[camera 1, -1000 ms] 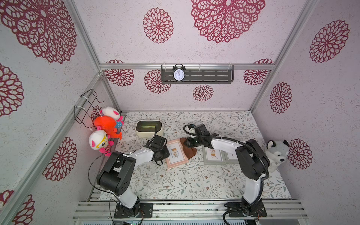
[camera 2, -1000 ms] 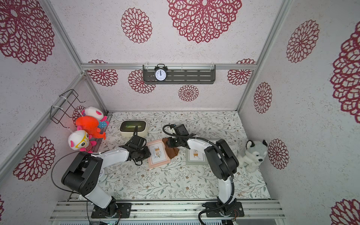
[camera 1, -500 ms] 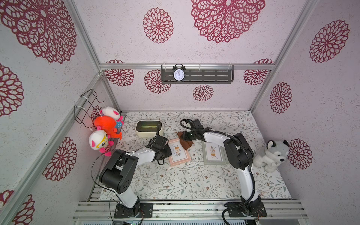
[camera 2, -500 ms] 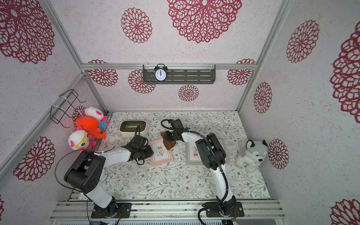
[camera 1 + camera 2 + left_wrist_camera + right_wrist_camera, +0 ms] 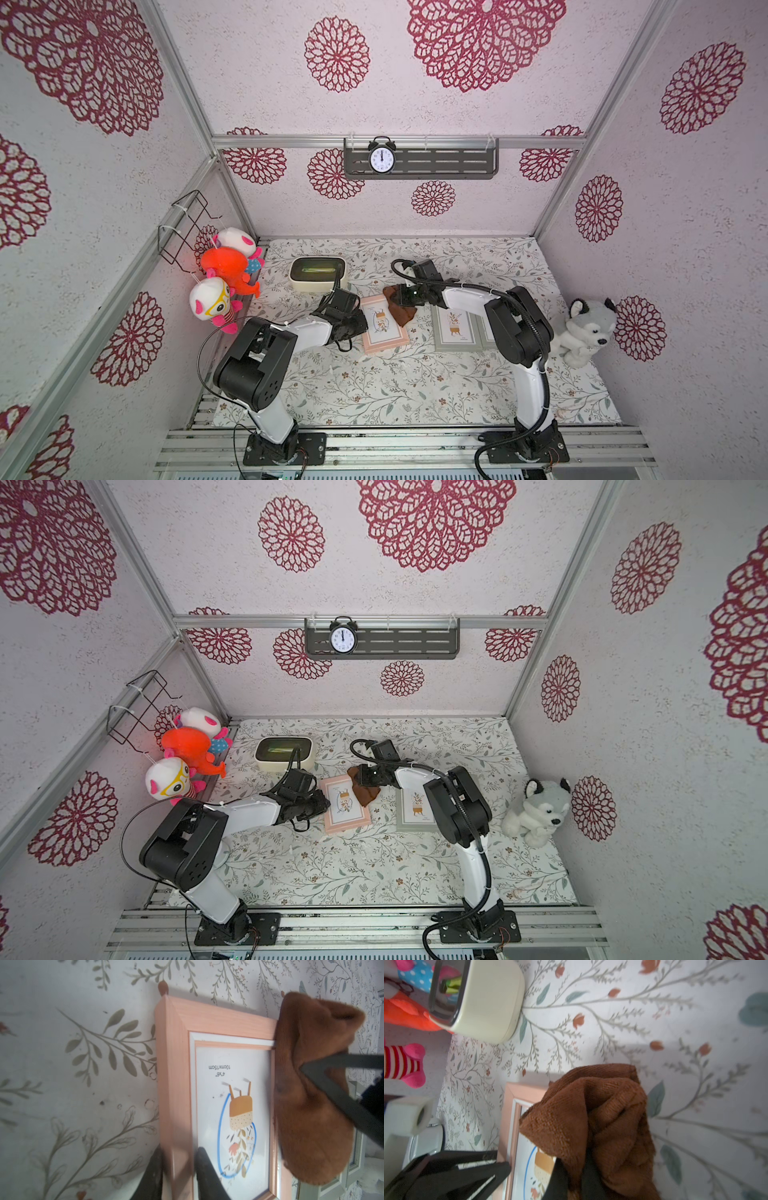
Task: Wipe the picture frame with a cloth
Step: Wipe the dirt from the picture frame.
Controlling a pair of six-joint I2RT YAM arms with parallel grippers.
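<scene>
Floral tabletop (image 5: pixel 415 386), pink picture frame (image 5: pixel 384 327) in left jaws' grip, rumpled brown cloth (image 5: pixel 402 315) in right jaws' grip.

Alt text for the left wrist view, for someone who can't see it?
The left pincer grips one side rail of a pink picture frame resting on a floral table cover. The right pincer holds a brown cloth draped over the frame's opposite side.
</scene>
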